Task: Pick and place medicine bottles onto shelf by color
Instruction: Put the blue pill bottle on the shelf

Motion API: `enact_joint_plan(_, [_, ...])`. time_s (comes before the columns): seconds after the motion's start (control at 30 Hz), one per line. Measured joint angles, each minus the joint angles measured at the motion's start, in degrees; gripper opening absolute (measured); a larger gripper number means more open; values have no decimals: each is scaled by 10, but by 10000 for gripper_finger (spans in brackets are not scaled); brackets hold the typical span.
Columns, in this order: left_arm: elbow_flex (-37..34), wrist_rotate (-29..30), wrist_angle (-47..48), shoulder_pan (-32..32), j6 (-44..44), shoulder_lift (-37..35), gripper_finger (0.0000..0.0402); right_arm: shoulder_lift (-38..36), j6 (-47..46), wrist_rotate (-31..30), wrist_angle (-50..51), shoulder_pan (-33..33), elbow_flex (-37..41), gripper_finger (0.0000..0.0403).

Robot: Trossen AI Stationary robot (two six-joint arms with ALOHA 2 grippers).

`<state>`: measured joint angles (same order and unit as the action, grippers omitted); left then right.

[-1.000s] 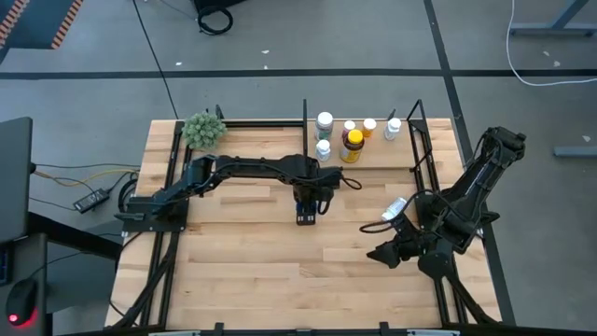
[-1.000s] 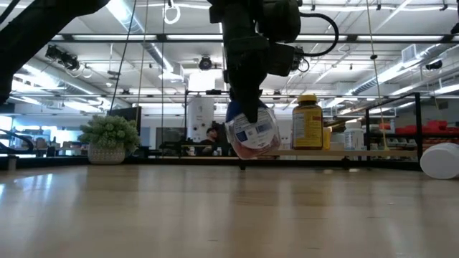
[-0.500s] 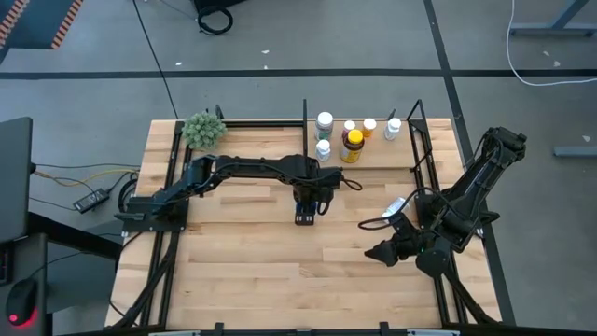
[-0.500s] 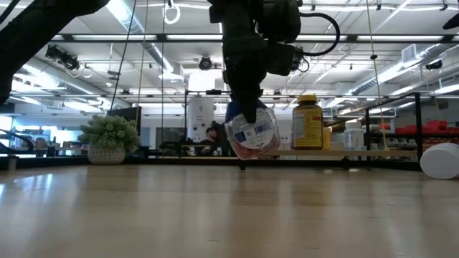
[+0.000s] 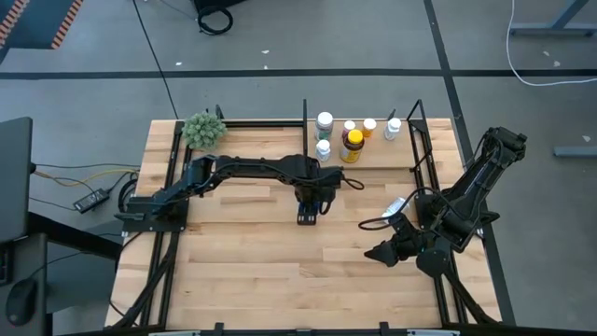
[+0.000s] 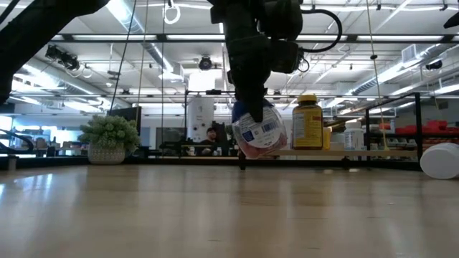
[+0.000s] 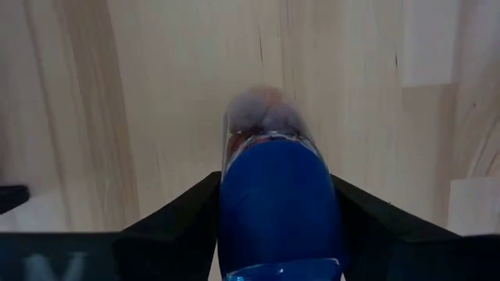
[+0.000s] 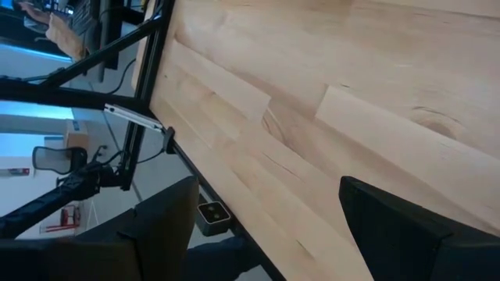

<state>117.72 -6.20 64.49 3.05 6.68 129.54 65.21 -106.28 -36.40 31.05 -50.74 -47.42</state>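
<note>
Over the middle of the plank-topped wooden table (image 5: 242, 261), the left gripper (image 5: 308, 210) clasps a small blue-lidded medicine bottle (image 6: 258, 131) between its two dark fingers (image 7: 176, 215), lifted clear of the tabletop. The low view shows the bottle hanging tilted, its white label printed with lines too small to read and its body reddish at the bottom end. That label is hidden in the left wrist view, where the blue lid (image 7: 277, 203) fills the gap between the fingers and the clear body points down at the planks.

Beyond the held bottle, the light wooden shelf with thin black metal rods (image 5: 373, 159) carries the other bottles: a wide amber bottle with a yellow lid (image 5: 352, 145), whose yellow label cannot be read, and several white-capped ones (image 5: 324, 122) beside it. One white-capped bottle (image 5: 394, 207) lies on its side on the table near the right arm, showing at the low view's edge.

The right gripper (image 5: 381, 253) hangs near the table's right side, fingers spread with nothing between them. A green fuzzy plant ball (image 5: 203, 130) stands at the far left corner.
</note>
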Motion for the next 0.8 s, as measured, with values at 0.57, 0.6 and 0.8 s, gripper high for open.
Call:
enact_joint_plan(0.57, [0, 0, 5, -1, -5, -1, 257, 0, 36, -24, 1, 0, 0, 317])
enact_joint_plan(0.6, [0, 0, 6, 0, -5, -1, 262, 0, 39, -26, 1, 0, 0, 317])
enact_joint_plan(0.8, [29, 0, 70, 11, 3, -2, 288, 0, 54, -26, 22, 17, 0, 317])
